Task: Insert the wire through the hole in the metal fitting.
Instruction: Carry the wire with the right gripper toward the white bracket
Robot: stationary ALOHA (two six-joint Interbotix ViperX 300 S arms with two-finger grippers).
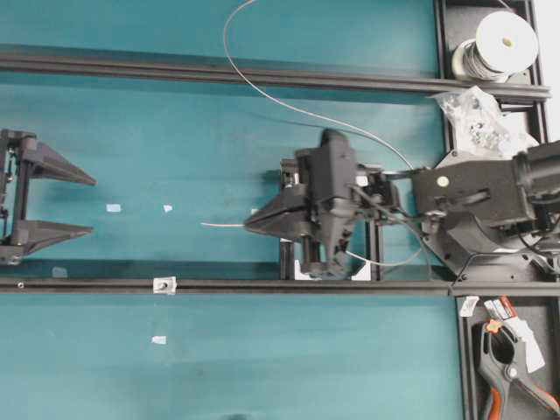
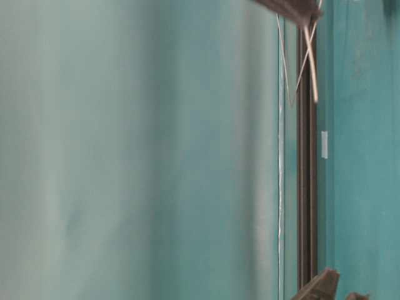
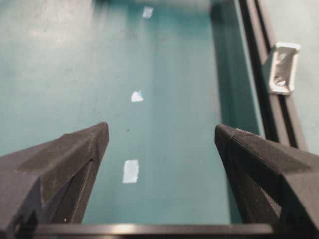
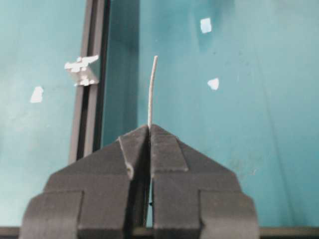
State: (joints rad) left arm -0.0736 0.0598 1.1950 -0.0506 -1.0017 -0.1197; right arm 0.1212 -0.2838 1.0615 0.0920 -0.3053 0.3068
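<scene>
right pincer point(image 4: 149, 130) clamps thin silvery wire point(image 4: 152, 89) | left pincer point(image 3: 162, 137) wide, empty | small silvery metal fitting point(image 1: 164, 284) well apart | risk: springy tip probably misses hole

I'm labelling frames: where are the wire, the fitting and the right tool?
wire point(image 4: 152, 89): right wrist view, free end.
fitting point(image 1: 164, 284): overhead view, its middle.
right tool point(image 4: 149, 130): right wrist view, closed tips.

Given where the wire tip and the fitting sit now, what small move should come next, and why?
Probably carry the right gripper, shut on the wire, toward the metal fitting on the rail: the free tip points past it, well off to one side, so the tip needs lining up first.
</scene>
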